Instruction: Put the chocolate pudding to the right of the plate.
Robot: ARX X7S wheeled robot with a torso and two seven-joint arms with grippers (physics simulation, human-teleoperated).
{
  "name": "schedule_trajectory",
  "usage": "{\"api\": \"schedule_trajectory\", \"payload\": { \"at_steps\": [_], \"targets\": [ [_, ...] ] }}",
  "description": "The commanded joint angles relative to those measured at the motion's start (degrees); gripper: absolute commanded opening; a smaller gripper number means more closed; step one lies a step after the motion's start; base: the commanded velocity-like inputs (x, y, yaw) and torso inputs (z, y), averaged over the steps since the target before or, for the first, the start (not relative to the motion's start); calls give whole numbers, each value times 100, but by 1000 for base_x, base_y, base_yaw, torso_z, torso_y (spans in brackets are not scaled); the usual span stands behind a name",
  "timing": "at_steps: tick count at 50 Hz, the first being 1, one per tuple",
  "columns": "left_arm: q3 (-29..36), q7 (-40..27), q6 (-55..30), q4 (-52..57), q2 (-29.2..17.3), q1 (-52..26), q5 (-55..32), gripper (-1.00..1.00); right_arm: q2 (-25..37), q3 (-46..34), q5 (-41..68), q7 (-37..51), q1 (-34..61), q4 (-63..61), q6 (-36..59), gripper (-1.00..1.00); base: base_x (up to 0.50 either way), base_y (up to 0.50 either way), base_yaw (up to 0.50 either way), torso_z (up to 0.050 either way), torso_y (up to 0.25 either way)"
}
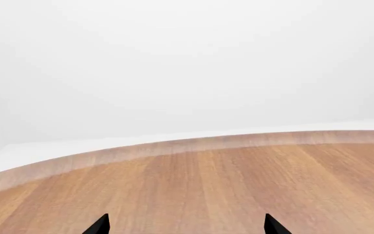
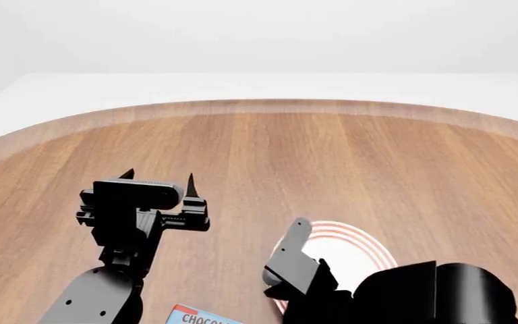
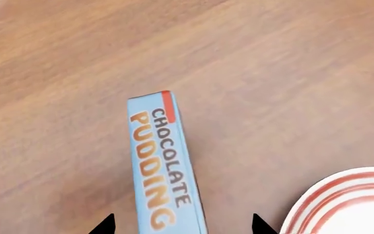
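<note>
Wood table (image 2: 349, 155), white backdrop. Right gripper (image 3: 181, 225) was spread open over chocolate pudding (image 3: 161, 165), nothing gripped; plate (image 3: 349, 204) just beside. Left gripper (image 2: 158, 178) open, empty.

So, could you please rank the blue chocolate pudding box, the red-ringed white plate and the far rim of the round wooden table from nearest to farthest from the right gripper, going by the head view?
1. Red-ringed white plate: directly beside the right gripper, on its right.
2. Blue chocolate pudding box: toward the left arm's side, at the near edge.
3. Far rim of the round wooden table: well ahead.
</note>
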Motion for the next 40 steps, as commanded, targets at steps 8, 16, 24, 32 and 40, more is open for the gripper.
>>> {"api": "schedule_trajectory", "payload": {
  "at_steps": [8, 16, 24, 32, 40],
  "targets": [
    [64, -53, -24, 39, -21, -13, -32, 100, -313, -685, -845, -808, -58, 835, -557, 100, 0, 0, 0, 0, 0],
    [99, -66, -18, 19, -27, -35, -40, 100, -427, -963, -1089, -1039, -161, 1188, -728, 100, 0, 0, 0, 0, 0],
    [116, -84, -8, 24, -39, -29, -56, 100, -485, -1147, -1223, -1146, -269, 1416, -818, 100, 0, 0, 0, 0, 0],
    [134, -98, -3, 27, -50, -24, -76, 100, -543, -1299, -1311, -1205, -314, 1565, -841, 100, 0, 0, 0, 0, 0],
    [146, -109, 38, -6, -62, -13, -84, 100, -520, -1410, -1531, -1158, -348, 1548, -1010, -100, 0, 0, 0, 0, 0]
  ]
}}
